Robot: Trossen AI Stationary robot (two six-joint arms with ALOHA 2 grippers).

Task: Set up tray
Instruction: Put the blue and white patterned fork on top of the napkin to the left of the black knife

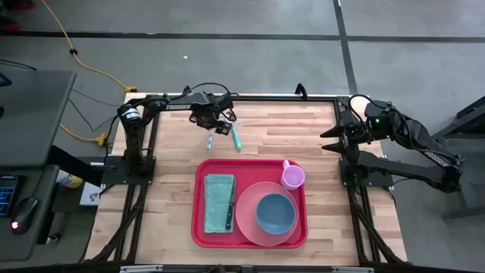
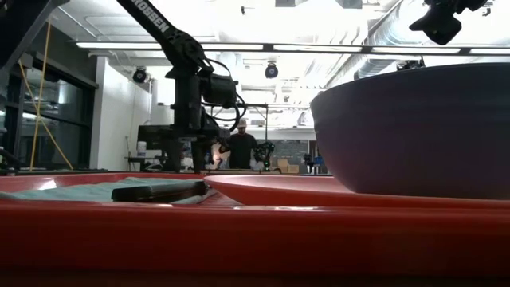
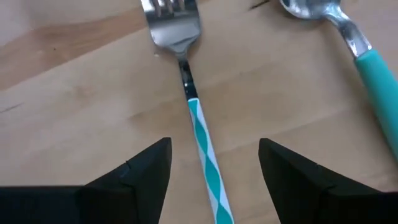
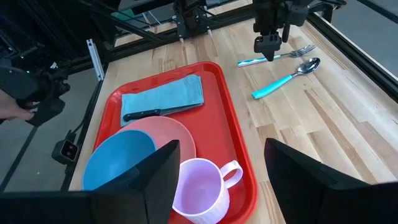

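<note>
Red plastic tray [image 1: 250, 240] is sitting near the fork [image 3: 198, 118]; left claw [image 3: 214, 180] is hovering open astride its striped handle, right claw [image 4: 221, 180] gaping open.

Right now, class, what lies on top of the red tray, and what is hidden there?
On the tray: a teal napkin with a black knife on it, a pink plate holding a blue bowl, and a pink cup. The plate's centre is covered.

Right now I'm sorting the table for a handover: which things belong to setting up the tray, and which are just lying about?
Belong:
large red plastic tray
round pink plate
blue bowl
pink mug
teal cloth napkin
black-handled knife
striped-handled fork
teal-handled spoon

Lying about:
yellow cable
computer mouse
</note>
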